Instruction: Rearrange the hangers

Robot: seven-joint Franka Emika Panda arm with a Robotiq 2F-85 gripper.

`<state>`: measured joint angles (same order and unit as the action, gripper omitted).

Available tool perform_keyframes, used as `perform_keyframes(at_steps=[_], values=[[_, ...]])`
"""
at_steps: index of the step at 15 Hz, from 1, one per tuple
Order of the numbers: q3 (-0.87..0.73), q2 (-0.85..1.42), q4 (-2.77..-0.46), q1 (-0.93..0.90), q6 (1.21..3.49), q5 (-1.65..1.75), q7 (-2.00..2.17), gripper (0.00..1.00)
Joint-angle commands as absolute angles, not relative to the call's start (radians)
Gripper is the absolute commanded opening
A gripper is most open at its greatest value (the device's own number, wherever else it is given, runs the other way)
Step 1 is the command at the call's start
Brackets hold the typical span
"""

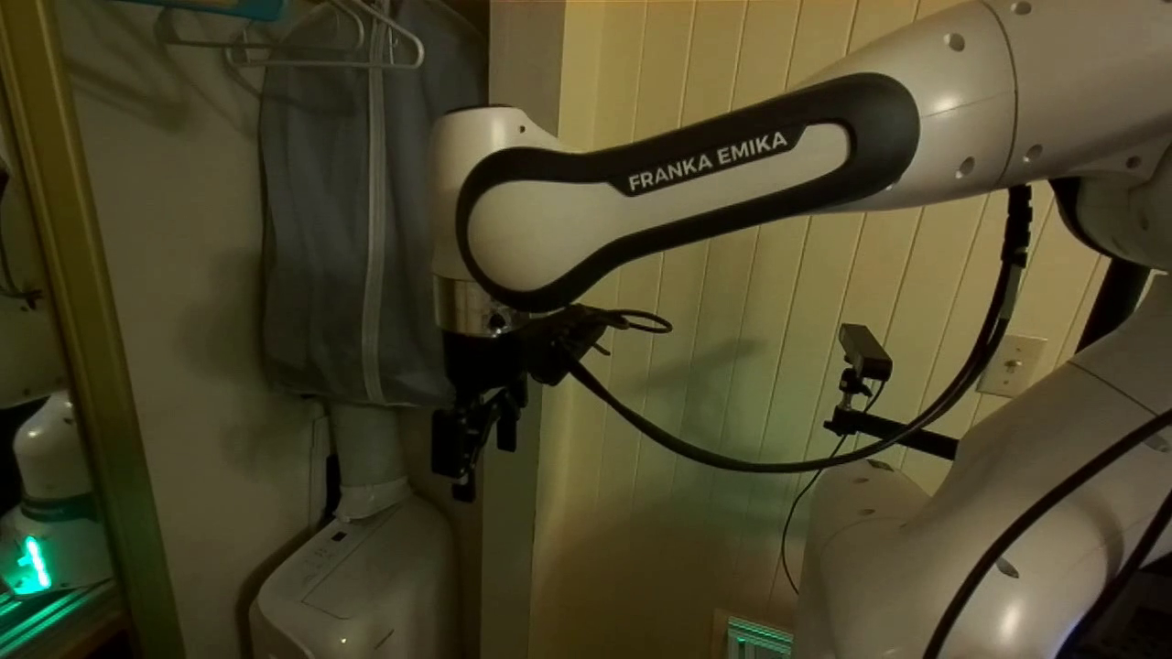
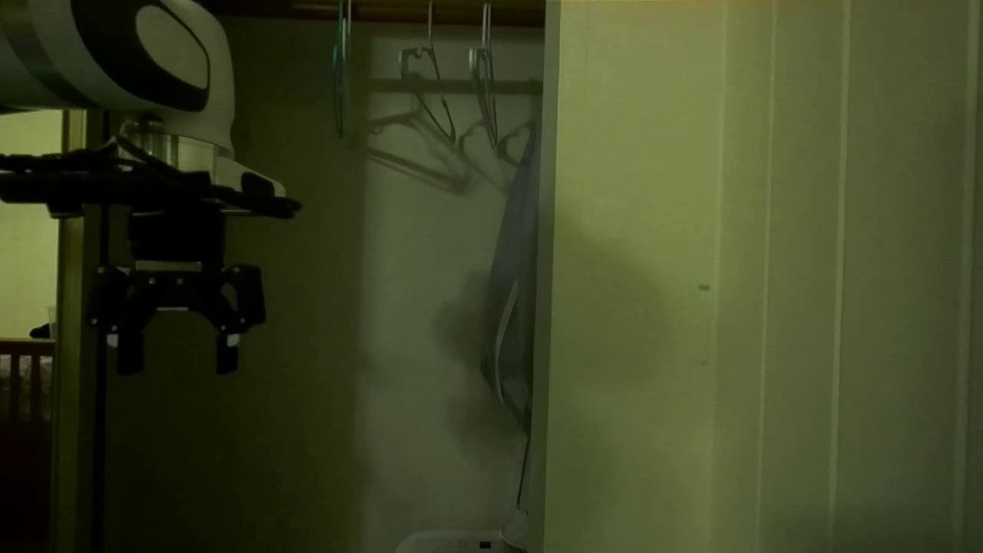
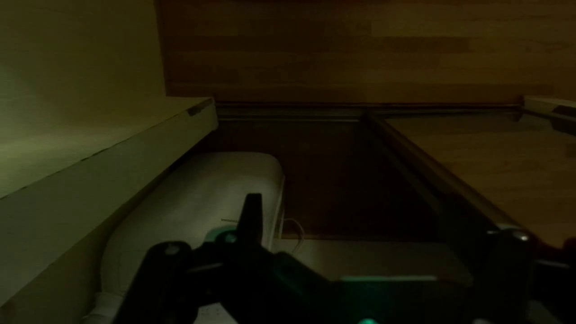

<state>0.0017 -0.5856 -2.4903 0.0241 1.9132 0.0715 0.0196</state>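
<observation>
Pale thin hangers hang at the top of the closet. In an exterior view, a white hanger [image 1: 325, 65] is in front of the grey garment bag [image 1: 320, 229], with another pale hanger behind it and a blue hanger [image 1: 229, 7] at the top edge. In an exterior view, a pale hanger [image 2: 441, 88] hangs alone, closely spaced hangers [image 2: 484, 84] are right of it, and a teal hanger [image 2: 339, 84] is left. My gripper [image 2: 178, 361] points down, open and empty, below and apart from the hangers. Its spread fingers show in the wrist view [image 3: 353, 202], where no hanger shows.
A reddish-brown rod [image 2: 384, 11] runs along the closet top. A white appliance [image 1: 366, 586] with a duct stands below the bag and also shows in the wrist view [image 3: 216, 180]. A wall edge [image 1: 508, 549] borders the closet, opposite a gold-framed mirror [image 1: 87, 320]. A black cable [image 1: 714, 458] loops from the wrist.
</observation>
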Motion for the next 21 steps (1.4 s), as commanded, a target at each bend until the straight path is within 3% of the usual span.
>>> perform_keyframes(at_steps=[1, 8, 15, 21], values=[[0.02, -0.622, -2.434, 0.087, 1.876, 0.177, 0.095, 1.0], [-0.038, -0.753, -2.309, 0.156, 1.889, 0.185, 0.144, 1.0], [-0.05, -0.785, -2.149, 0.163, 2.098, 0.299, 0.037, 1.0], [-0.042, -0.782, -2.173, 0.17, 2.055, 0.268, 0.071, 1.0]])
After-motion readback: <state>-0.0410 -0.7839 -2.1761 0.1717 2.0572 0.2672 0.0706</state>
